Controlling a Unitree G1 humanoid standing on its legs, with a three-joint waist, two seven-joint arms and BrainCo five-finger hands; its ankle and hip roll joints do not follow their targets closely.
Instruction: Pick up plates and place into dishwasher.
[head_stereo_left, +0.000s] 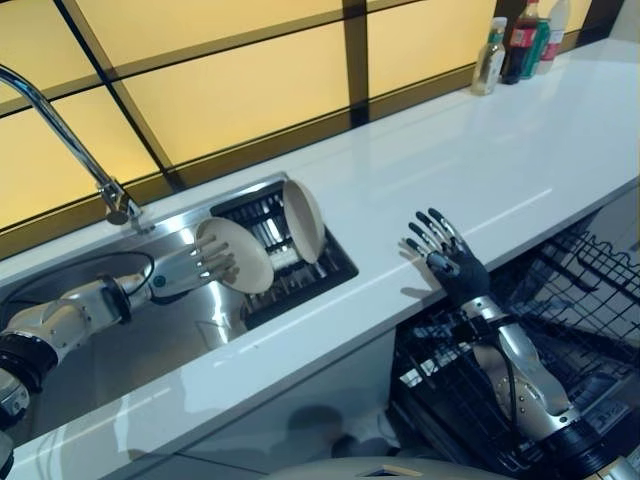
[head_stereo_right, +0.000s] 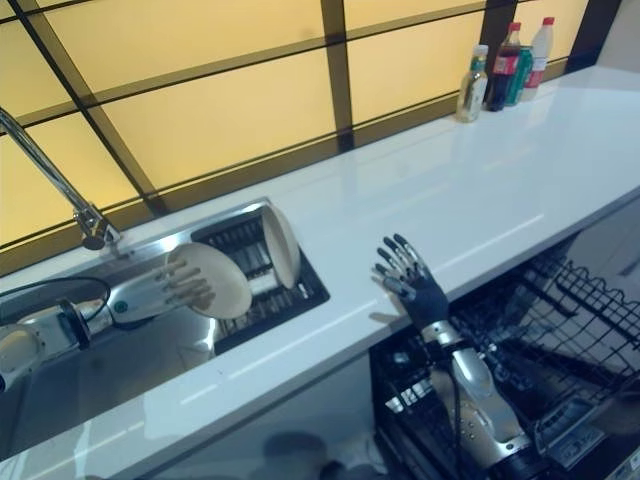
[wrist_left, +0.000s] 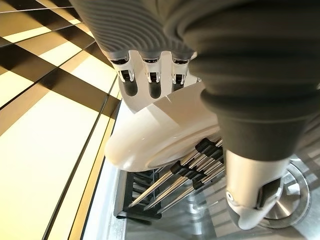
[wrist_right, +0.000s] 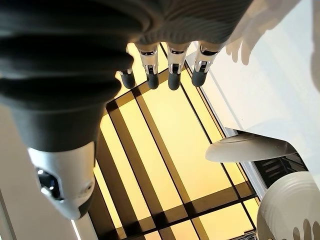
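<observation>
Two cream plates are in the sink's dish rack (head_stereo_left: 318, 268). One plate (head_stereo_left: 304, 219) stands upright on edge at the rack's back. The nearer plate (head_stereo_left: 243, 256) leans to the left, and my left hand (head_stereo_left: 186, 270) hovers just off its face with straight fingers (wrist_left: 152, 88). In the left wrist view the thumb (wrist_left: 248, 196) hangs below this plate (wrist_left: 165, 131), apart from it. My right hand (head_stereo_left: 452, 262) is raised open over the counter's front edge, above the open dishwasher rack (head_stereo_left: 566, 284), and holds nothing.
A curved faucet (head_stereo_left: 62, 131) rises at the sink's back left. The steel sink basin (head_stereo_left: 150, 335) lies left of the dish rack. Several bottles (head_stereo_left: 518, 44) stand at the far right end of the white counter (head_stereo_left: 480, 160). Amber window panels run behind.
</observation>
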